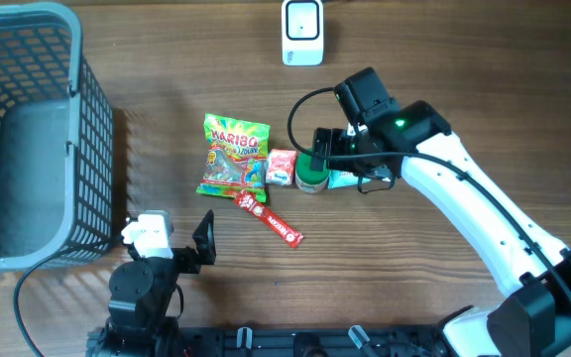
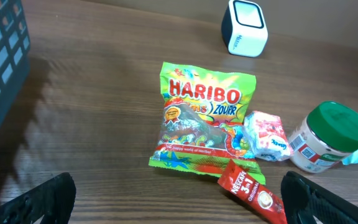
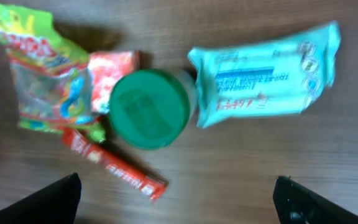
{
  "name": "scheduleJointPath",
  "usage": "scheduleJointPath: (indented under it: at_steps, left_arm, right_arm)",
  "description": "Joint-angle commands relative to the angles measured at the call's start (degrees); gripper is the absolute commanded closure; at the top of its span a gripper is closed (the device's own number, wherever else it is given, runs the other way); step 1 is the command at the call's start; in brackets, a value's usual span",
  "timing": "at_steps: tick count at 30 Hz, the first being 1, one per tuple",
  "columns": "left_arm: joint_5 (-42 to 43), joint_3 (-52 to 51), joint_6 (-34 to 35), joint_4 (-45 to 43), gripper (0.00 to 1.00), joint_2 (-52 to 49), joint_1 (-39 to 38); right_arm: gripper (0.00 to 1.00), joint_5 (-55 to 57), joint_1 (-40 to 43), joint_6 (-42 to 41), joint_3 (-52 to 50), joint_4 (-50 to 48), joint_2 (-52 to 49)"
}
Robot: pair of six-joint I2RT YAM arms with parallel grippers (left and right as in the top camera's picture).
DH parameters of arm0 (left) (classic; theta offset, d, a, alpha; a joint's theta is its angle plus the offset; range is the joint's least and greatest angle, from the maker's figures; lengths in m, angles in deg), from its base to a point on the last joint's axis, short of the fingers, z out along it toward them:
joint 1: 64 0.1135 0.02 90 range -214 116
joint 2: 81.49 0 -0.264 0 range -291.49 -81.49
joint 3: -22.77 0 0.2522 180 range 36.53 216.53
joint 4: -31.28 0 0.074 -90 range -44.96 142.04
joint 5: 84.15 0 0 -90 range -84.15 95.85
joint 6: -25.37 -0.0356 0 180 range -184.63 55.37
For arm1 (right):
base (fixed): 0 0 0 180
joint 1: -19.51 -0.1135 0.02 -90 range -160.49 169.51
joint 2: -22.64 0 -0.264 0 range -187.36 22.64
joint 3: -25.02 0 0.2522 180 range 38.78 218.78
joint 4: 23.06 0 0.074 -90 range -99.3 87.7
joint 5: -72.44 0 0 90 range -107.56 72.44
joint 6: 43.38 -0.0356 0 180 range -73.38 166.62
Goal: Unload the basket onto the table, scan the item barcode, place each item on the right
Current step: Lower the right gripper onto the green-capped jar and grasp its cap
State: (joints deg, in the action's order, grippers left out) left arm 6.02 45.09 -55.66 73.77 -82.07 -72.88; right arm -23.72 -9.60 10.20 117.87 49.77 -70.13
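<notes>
Green-lidded jar (image 3: 149, 109) stands on the brown wooden desk (image 1: 444, 59) below the wide-spread right gripper (image 3: 176, 205); left gripper (image 2: 179, 202) spread too.

Overhead: right gripper (image 1: 353, 157) is covering most of teal wipes pack (image 1: 346, 179) beside green-lidded jar (image 1: 311, 173); wrist-view pack print is blurring, unreadable.

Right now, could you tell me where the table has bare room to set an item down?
Free: between the basket and the Haribo bag, and between that bag and the scanner. Crowded: bag, pink packet, green-lidded jar and sachet stick bunch together.
</notes>
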Motion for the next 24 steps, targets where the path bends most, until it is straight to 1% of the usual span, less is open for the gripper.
scheduleJointPath:
  at_steps: [1,4,5,6,7,9,10,11,12,14,17,20,22,24]
  left_arm:
    - [-1.1,-0.5,0.5,-0.1,0.00,0.0,0.1]
    - [-1.1,-0.5,0.5,-0.1,0.00,0.0,0.1]
    - [-1.1,-0.5,0.5,-0.1,0.00,0.0,0.1]
    - [-1.1,-0.5,0.5,-0.1,0.00,0.0,0.1]
    - [-1.1,-0.5,0.5,-0.1,0.00,0.0,0.1]
    - [-1.1,-0.5,0.5,-0.1,0.00,0.0,0.1]
    - [-1.1,-0.5,0.5,-0.1,0.00,0.0,0.1]
    - [-1.1,-0.5,0.5,-0.1,0.00,0.0,0.1]
    - [-1.1,-0.5,0.5,-0.1,0.00,0.0,0.1]
    - [-1.1,-0.5,0.5,-0.1,0.00,0.0,0.1]
    - [-1.1,-0.5,0.5,-0.1,0.00,0.0,0.1]
    - [-1.1,-0.5,0.5,-0.1,0.00,0.0,0.1]
    - [-1.1,-0.5,0.5,-0.1,0.00,0.0,0.1]
    - [-1.1,-0.5,0.5,-0.1,0.00,0.0,0.1]
  right_arm:
    - [0.00,-8.6,-0.3,-6.2,6.3,1.1,-0.4]
    - [0.00,-15.9,-0.3,-5.8,6.8,-1.8,-0.3]
    - [0.00,-15.8,-0.3,-5.5,6.8,-2.5,-0.4]
    - [0.00,-13.4,-0.3,-5.8,6.8,-3.3,-0.4]
    - [0.00,-13.3,-0.3,-8.1,6.8,-4.5,-0.4]
    - [0.00,-13.9,-0.3,-15.3,6.8,-8.5,-0.4]
    - [0.00,-14.8,-0.3,-19.5,6.8,-9.7,-0.4]
    - [0.01,-16.2,-0.3,-25.4,6.8,-9.8,-0.4]
    - [0.01,-16.6,-0.3,-29.2,6.8,-9.6,-0.5]
    - [0.01,-17.6,-0.3,-34.8,6.8,-9.1,-0.6]
    - [0.01,-17.3,-0.3,-40.9,6.9,-9.6,-0.9]
    - [0.00,-17.3,-0.3,-42.8,8.5,-10.1,-2.9]
    - [0.01,-17.7,-0.3,-43.0,11.6,-8.8,-6.3]
    - [0.01,-18.2,-0.3,-41.3,16.8,-5.6,-10.9]
